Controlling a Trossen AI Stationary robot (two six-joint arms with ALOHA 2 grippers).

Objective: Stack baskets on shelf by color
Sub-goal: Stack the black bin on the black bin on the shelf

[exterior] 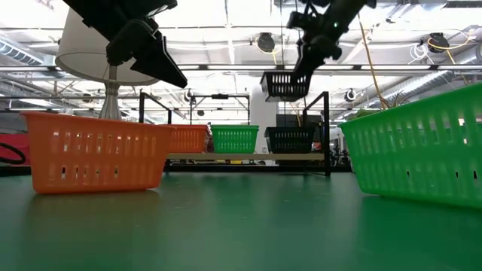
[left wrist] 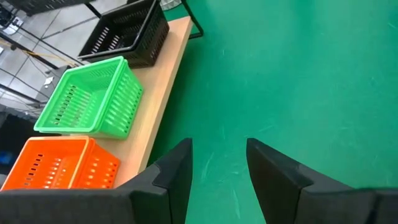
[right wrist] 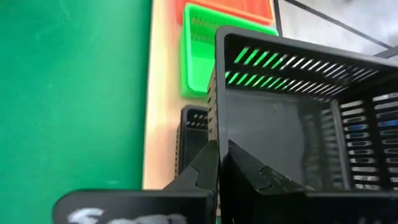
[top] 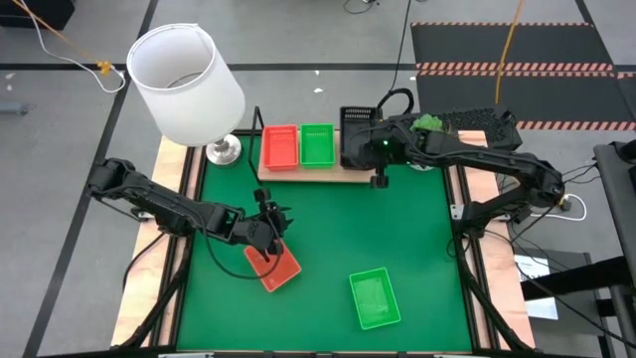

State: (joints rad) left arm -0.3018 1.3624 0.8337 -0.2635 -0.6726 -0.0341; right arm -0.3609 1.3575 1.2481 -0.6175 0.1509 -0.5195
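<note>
The light-wood shelf (top: pixel 308 175) at the far edge carries an orange basket (top: pixel 279 147), a green basket (top: pixel 317 145) and a black basket (exterior: pixel 290 139), side by side on their bottoms. Above that black one hangs a second black basket (exterior: pixel 286 85), with my right gripper (top: pixel 373 139) shut on it. My left gripper (top: pixel 268 231) is open with nothing between its fingers (left wrist: pixel 217 168). It hovers over an orange basket (top: pixel 274 267) that stands on the green mat at the near left. A green basket (top: pixel 375 298) sits on the mat at the near right. My right gripper pinches one side wall of the black basket (right wrist: pixel 219 124) at its rim, one finger inside the basket and one outside. The fingers slant down from the table's right. The basket hangs below them, open side up, clear of the shelf and of the black basket underneath (right wrist: pixel 193 127).
A lamp with a white shade (top: pixel 186 70) stands on its metal foot (top: pixel 223 150) at the shelf's left end. The shelf's black wire ends (exterior: pixel 326 132) rise upright. Bare green mat (top: pixel 378 229) lies between the shelf and the two baskets near the front.
</note>
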